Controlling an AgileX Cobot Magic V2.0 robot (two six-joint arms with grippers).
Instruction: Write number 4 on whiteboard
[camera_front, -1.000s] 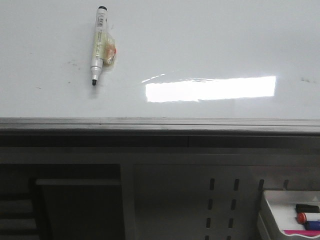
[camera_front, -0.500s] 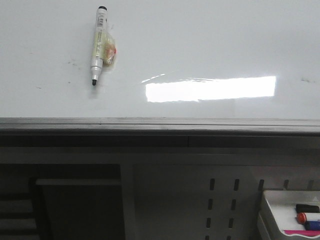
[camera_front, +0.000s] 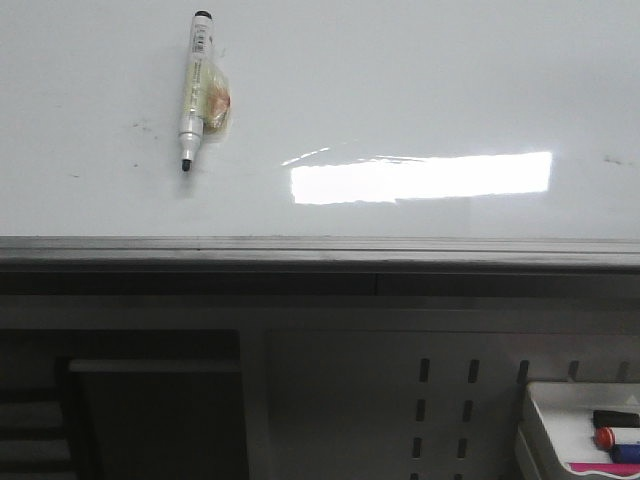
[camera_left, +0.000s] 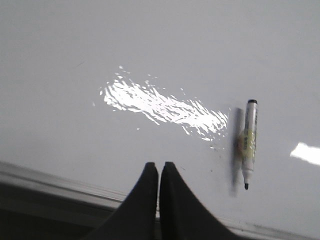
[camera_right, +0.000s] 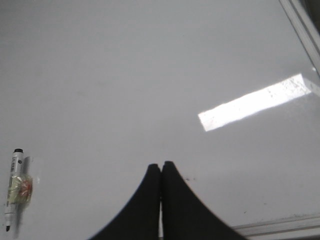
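- Glossy white whiteboard (camera_front: 420, 90) lies flat, filling the upper part of the front view; a bright rectangular glare (camera_front: 420, 178) sits on it, and its grey metal edge (camera_front: 320, 250) runs along the near side.
- No drawn strokes show on the board, only a few faint dark specks (camera_front: 140, 126); the number 4 is not written.
- Left gripper (camera_left: 159, 166) hangs over the board's near edge, its black fingers (camera_left: 148, 172) pressed tip to tip with only a hairline seam between them, holding nothing.
- Right gripper (camera_right: 160, 165) hangs over the board as well, just inside the near edge; its fingers (camera_right: 151, 172) are likewise pressed together and empty.
- Neither arm appears in the front view.
- White marker (camera_front: 193, 90) with a black uncapped tip lies flat on the board, apart from both pairs of fingers: near the left fingers and off to one side of them (camera_left: 249, 142), well apart from the right fingers (camera_right: 13, 195).
- A clear yellowish wrap with an orange spot (camera_front: 216, 103) clings to the marker's barrel.
- Below the board, a small white tray (camera_front: 548, 425) holding coloured markers (camera_front: 615, 432) stands at the front view's lower right, by a grey panel with slots (camera_front: 445, 400).
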